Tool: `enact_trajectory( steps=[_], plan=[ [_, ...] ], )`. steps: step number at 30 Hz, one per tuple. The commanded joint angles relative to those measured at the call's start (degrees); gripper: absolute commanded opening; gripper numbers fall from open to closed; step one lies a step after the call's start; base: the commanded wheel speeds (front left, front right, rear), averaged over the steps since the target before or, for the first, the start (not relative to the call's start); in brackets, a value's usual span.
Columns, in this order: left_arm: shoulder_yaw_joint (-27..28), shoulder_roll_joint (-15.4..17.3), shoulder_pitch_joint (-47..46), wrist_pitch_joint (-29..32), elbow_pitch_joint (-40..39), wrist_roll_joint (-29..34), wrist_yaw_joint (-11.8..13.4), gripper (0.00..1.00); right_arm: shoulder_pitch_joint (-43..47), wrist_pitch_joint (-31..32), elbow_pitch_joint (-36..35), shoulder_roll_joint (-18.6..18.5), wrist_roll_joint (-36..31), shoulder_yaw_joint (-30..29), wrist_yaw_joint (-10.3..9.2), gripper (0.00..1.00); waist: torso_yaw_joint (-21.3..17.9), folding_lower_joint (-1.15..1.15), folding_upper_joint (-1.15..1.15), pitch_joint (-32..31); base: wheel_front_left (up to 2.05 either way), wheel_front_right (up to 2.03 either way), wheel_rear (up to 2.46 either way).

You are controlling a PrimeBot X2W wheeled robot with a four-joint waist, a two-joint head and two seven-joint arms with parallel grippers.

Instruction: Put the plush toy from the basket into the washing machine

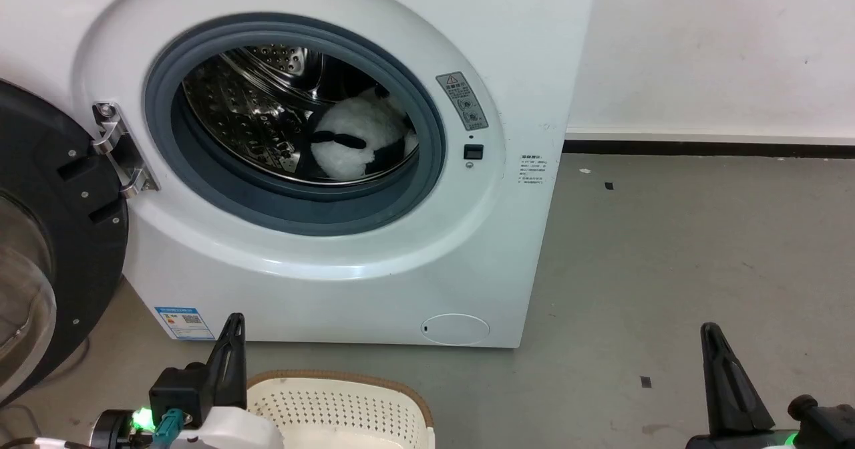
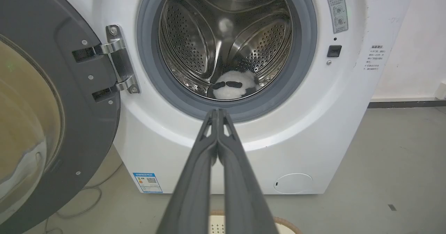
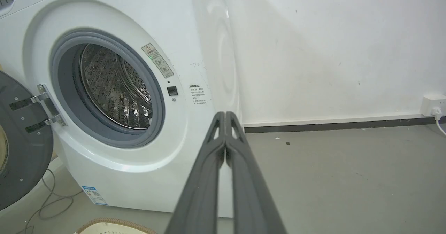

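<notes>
Left gripper (image 2: 217, 112): fingers pressed together, empty, bottom centre of its wrist view.
Right gripper (image 3: 225, 115): fingers pressed together, empty, bottom centre of its wrist view.
Basket (image 1: 394, 387): bottom edge of head view, left of centre.
Washing machine (image 1: 521, 75): upper left of head view; door (image 1: 80, 235) open at left edge.
Plush toy (image 1: 354, 141): inside the drum, lower right of the porthole.

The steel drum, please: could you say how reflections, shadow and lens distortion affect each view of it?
Head view: the drum glints brightly; the plush toy inside is sharp and well lit. Left wrist view: wide-angle bowing curves the door, its glass a warm blurred reflection. Right wrist view: oblique, the drum wall gleams in streaks.
</notes>
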Motion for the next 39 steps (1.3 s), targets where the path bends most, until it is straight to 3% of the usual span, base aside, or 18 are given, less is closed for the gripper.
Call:
enact_trajectory(
  steps=[1,39],
  plan=[
    [0.1,-0.3,0.1,0.4,-0.7,0.4,-0.1,0.00,-0.6,0.5,0.2,0.0,-0.5,0.1,0.00,0.00,0.0,0.01,0.00,0.0,0.00,0.00,0.00],
    [0.5,-1.8,0.3,4.7,-4.4,2.1,-0.5,0.00,-3.3,4.9,1.0,0.0,-4.3,0.6,0.02,0.00,-0.7,0.01,0.00,0.6,0.00,0.00,0.00]
  ],
)
